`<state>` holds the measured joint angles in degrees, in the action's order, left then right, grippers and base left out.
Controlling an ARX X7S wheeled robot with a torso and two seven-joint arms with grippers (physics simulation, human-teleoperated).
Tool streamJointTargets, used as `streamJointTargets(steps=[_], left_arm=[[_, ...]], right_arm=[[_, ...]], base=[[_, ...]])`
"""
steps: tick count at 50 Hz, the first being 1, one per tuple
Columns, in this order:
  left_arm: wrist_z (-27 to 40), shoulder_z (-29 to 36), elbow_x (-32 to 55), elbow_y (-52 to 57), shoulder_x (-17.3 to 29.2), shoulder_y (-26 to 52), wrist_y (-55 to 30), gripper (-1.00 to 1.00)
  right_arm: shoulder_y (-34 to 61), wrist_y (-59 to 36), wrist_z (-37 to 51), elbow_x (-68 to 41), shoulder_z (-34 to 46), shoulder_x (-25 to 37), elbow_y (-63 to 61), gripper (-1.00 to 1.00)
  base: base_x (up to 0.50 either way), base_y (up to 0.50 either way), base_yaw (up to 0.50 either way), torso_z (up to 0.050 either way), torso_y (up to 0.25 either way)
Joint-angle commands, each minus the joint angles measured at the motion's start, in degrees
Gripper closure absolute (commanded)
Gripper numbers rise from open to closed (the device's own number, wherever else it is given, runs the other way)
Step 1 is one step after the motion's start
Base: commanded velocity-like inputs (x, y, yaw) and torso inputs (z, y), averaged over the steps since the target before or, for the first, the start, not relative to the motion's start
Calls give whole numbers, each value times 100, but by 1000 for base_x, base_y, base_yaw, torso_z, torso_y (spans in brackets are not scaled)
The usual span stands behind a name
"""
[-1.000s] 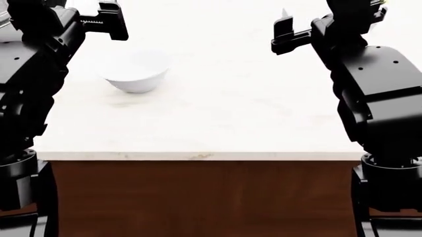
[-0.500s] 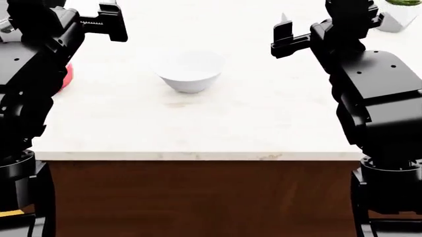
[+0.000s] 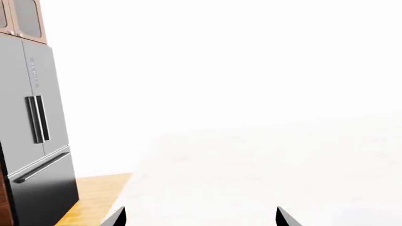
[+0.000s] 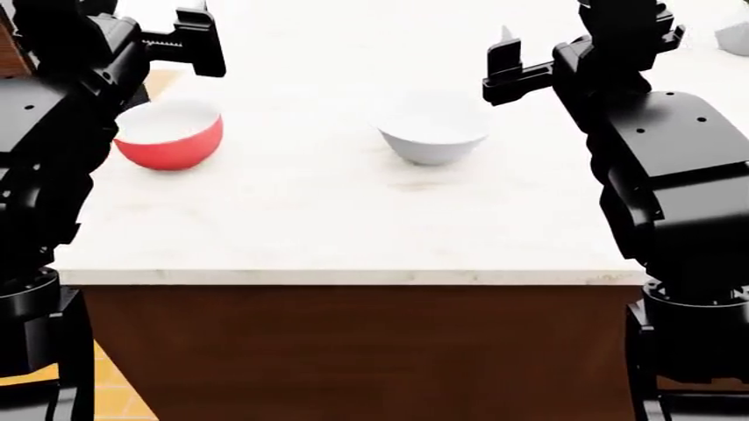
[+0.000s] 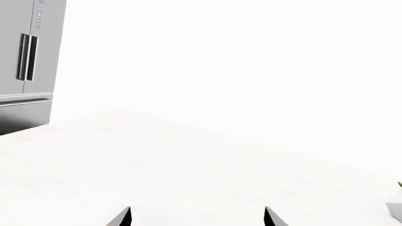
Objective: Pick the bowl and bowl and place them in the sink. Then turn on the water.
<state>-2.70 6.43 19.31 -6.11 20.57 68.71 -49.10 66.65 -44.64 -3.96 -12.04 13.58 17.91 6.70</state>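
— While both arms hang raised above the pale marble-look countertop (image 4: pixel 351 228), why is neither one down at a bowl?

— My guess is that the base needs to line up first. The round smooth red bowl with a white inside (image 4: pixel 170 134) sits upright just below and ahead of the left gripper (image 4: pixel 202 39). The round all-white bowl (image 4: pixel 433 130) sits below and inward of the right gripper (image 4: pixel 506 61). Nothing touches either bowl.

— Are the fingers spread?

— Yes. In the left wrist view two dark fingertips (image 3: pixel 116 217) stand well apart with bare counter between them, and the right wrist view shows the same gap between its fingertips (image 5: pixel 122 217). Both hold nothing.

— And the sink?

— Not visible in any view. A grey steel refrigerator (image 3: pixel 35 141) stands far beyond the left fingers, and a pale planter (image 4: pixel 734 37) lies outward of the right ones.

— So the next step?

— Probably lowering the left arm onto the red bowl's rim.
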Motion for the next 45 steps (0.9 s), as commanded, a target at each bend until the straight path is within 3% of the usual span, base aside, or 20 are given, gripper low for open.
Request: streamJointTargets(steps=[1, 16, 22, 45], left_arm=[[-5, 45, -11, -18, 26, -19, 28, -100], [-5, 96, -12, -43, 34, -29, 49, -100], [0, 99, 5, -8, 44, -39, 21, -100], [-4, 150, 12, -100, 29, -44, 106, -100]], right_arm=[[-5, -4, 5, -19, 19, 4, 5, -100], [1, 53, 15, -33, 31, 3, 97, -100], [22, 45, 125, -89, -126, -37, 125, -100], [-2, 38, 131, -160, -135, -35, 162, -100]], base=[[-1, 500, 0, 0, 0], [-1, 500, 0, 0, 0], [36, 51, 0, 0, 0], [500, 1, 0, 0, 0]])
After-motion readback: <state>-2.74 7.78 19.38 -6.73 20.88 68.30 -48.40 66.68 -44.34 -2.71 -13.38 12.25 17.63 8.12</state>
